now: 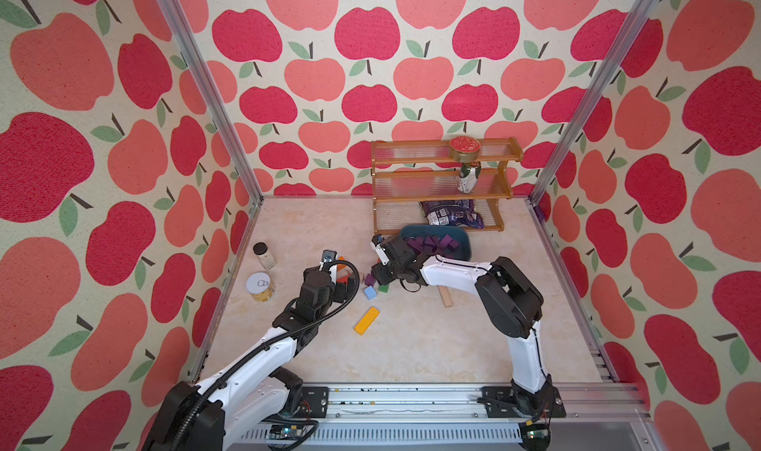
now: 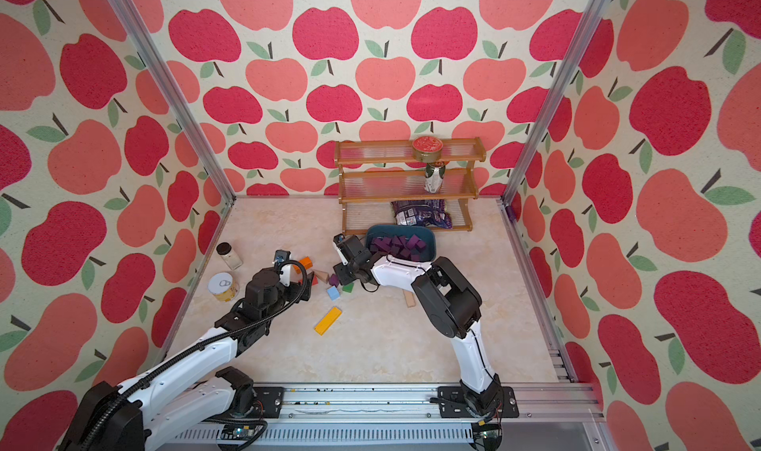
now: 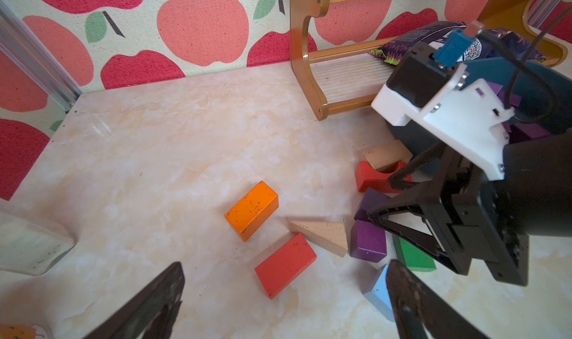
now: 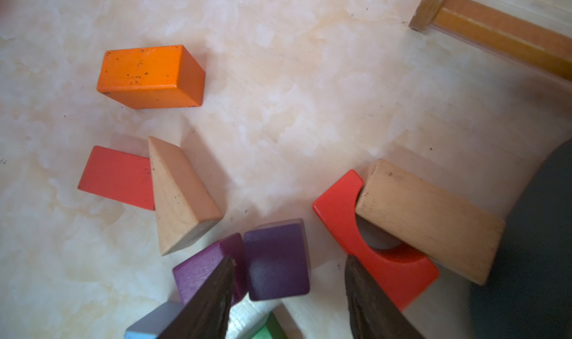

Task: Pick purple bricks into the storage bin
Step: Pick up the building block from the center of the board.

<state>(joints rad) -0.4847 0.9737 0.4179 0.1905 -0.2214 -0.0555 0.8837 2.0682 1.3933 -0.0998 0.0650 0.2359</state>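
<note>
Two purple bricks (image 4: 277,260) (image 4: 201,269) lie side by side on the table in a cluster of blocks, seen from the left wrist as a cube (image 3: 368,241) and another behind it (image 3: 370,201). My right gripper (image 4: 291,291) is open and straddles the farther cube; one finger overlaps the other brick and a gap shows at the other finger. In both top views the right gripper (image 1: 372,276) (image 2: 338,278) reaches left from beside the storage bin (image 1: 463,243) (image 2: 429,239), which holds several purple bricks (image 1: 432,245). My left gripper (image 3: 283,306) (image 1: 344,282) is wide open and empty.
Around the purple bricks lie an orange block (image 3: 252,210), a red block (image 3: 284,264), a wood wedge (image 3: 322,237), a red arch (image 4: 371,254), a plain wood block (image 4: 430,219), light-blue (image 1: 370,292), green (image 1: 384,288) and yellow (image 1: 366,320) blocks. A jar (image 1: 264,255) and can (image 1: 260,287) stand left; the rack (image 1: 440,185) with a snack bag (image 1: 451,214) stands behind.
</note>
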